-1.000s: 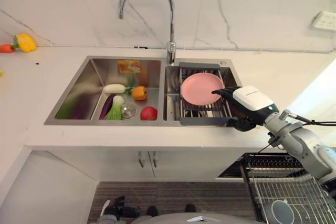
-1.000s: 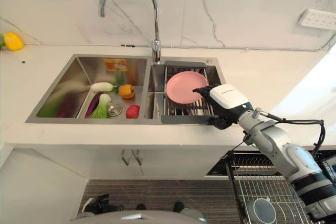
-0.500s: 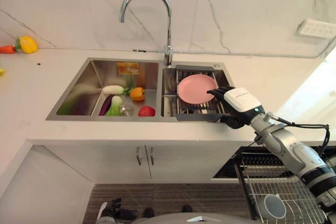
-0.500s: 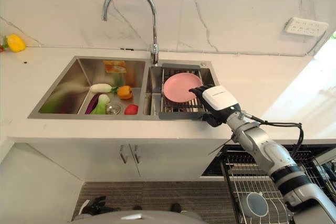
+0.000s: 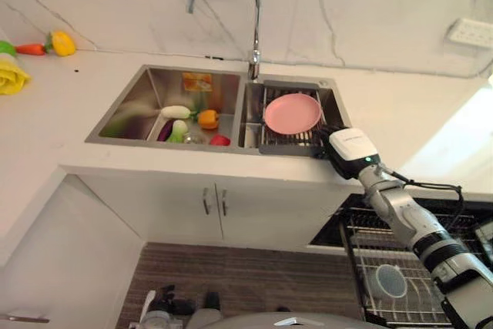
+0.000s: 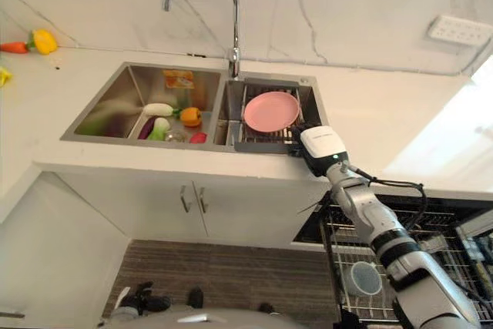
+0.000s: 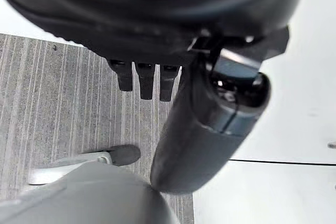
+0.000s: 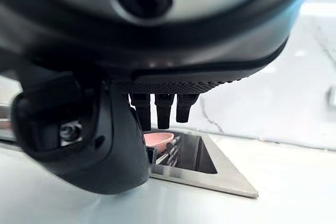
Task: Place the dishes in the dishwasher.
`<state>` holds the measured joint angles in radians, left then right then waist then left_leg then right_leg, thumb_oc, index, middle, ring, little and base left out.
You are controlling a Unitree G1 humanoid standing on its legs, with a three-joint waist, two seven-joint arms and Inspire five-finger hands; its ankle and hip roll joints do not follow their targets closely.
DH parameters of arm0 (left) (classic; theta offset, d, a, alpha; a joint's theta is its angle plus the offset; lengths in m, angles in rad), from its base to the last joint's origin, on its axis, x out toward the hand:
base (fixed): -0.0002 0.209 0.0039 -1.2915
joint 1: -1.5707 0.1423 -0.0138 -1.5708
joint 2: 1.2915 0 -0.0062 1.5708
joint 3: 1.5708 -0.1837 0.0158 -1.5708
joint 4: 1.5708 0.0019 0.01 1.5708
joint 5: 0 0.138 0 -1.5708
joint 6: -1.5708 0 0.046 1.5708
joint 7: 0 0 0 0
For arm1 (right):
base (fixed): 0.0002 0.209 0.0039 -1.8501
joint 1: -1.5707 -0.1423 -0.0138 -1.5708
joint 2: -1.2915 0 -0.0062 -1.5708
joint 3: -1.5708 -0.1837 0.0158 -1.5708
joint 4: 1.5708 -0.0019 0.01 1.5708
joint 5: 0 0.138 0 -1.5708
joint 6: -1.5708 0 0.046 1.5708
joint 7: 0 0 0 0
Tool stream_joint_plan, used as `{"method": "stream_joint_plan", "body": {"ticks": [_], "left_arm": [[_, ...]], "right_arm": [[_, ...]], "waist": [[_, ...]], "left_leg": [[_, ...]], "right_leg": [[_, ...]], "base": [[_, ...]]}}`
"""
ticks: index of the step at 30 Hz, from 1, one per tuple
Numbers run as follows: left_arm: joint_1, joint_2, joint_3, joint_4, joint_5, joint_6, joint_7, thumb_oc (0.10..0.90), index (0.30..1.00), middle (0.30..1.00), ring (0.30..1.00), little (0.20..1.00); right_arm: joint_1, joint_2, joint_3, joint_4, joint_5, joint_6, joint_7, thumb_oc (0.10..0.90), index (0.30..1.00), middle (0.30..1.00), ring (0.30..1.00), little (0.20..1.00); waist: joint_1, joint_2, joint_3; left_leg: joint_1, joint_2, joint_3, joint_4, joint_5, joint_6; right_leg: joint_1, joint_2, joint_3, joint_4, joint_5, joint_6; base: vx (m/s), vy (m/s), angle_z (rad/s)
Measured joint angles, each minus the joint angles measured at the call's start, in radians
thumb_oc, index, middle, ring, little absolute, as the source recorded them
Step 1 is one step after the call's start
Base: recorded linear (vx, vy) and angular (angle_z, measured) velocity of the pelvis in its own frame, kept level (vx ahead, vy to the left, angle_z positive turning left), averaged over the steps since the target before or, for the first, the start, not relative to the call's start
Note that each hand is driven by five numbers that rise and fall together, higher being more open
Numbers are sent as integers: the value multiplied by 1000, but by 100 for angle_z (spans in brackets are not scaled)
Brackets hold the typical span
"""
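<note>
— So, where is the pink plate point(image 5: 292, 113) now?

— It lies on the rack point(image 5: 293, 139) in the sink point(image 5: 146, 105), right basin. The right hand point(image 5: 348, 154) is at the sink's front right corner, fingers straight, holding nothing.

— And the left hand point(image 7: 210, 124)?

— Idle over the floor, fingers relaxed.

— Which step?

— I think the reach for the plate. Next, the fingers must close on its rim, then carry it to the dishwasher rack point(image 5: 400, 275) below the sink's right side.

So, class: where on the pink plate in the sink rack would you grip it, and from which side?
Grip the pink plate at its raised rim on the side nearest the right hand. It lies fairly flat on the wire rack, so a pinch over that near edge looks easiest. The basin wall is close, so come from above.
</note>
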<state>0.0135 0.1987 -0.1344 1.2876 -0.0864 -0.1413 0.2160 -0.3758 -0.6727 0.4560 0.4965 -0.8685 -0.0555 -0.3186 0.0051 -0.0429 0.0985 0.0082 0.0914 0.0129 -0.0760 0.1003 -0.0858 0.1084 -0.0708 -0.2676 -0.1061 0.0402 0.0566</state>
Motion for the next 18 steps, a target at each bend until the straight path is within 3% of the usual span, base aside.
{"method": "stream_joint_plan", "body": {"ticks": [8,18], "left_arm": [[16,5,2,-7,-2,-3,22,800,900,900,900,900],[41,-13,1,-6,-2,-2,39,800,900,900,900,900]], "right_arm": [[0,7,3,30,-55,30,-47,800,900,900,900,900],[0,2,41,46,-55,24,-113,800,900,900,900,900]], "waist": [[13,-8,7],[6,27,-29]], "left_leg": [[4,-18,-3,-21,0,1],[10,0,-24,-21,1,1]], "right_leg": [[-4,-14,5,0,4,7],[11,3,-28,0,5,6]], "base": [[4,-5,3],[3,-7,3]]}}
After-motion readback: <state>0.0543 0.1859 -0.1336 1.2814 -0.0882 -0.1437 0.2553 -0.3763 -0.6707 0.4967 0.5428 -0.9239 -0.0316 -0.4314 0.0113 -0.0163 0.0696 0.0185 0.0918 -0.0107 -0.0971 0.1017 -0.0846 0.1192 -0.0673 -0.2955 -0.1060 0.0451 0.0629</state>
